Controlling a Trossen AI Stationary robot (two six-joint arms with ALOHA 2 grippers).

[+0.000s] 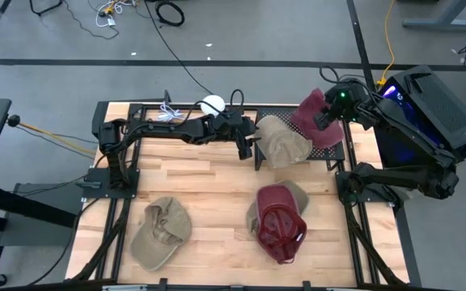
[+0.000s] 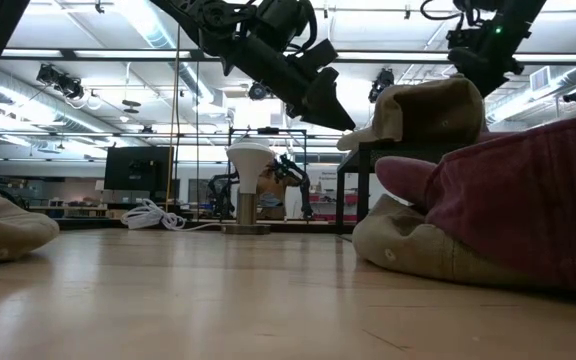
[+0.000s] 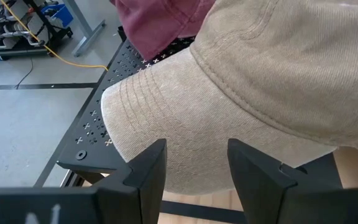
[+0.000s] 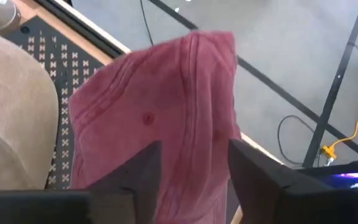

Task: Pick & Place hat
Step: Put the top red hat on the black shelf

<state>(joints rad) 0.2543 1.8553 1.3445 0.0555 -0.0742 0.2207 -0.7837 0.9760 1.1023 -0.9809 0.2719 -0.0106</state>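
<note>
Left gripper (image 3: 191, 171): its fingers stand parted with nothing between them, just short of the brim of the tan cap (image 3: 278, 81), which lies on the perforated rack (image 1: 245, 121).
Right gripper (image 4: 191, 177): its fingers are spread and empty, poised just over the maroon cap (image 4: 160, 118) draped on the same rack, right beside the tan cap.
Handling: the caps look light and floppy, their cloth crowns slumping and creasing; the stitched brim seems the one stiff part.
Where to hold: likely the brim edge, pinched flat, since a crown fold could slip or drag.
Rack count: two caps, one tan (image 1: 283, 139), one maroon (image 1: 315, 120).
Off-rack count: three on the wooden table (image 1: 209, 178) in front of the rack: one lone tan cap (image 1: 160, 232), and a maroon cap (image 1: 281, 225) lying on another tan cap (image 1: 298, 194).
Total: five caps.
</note>
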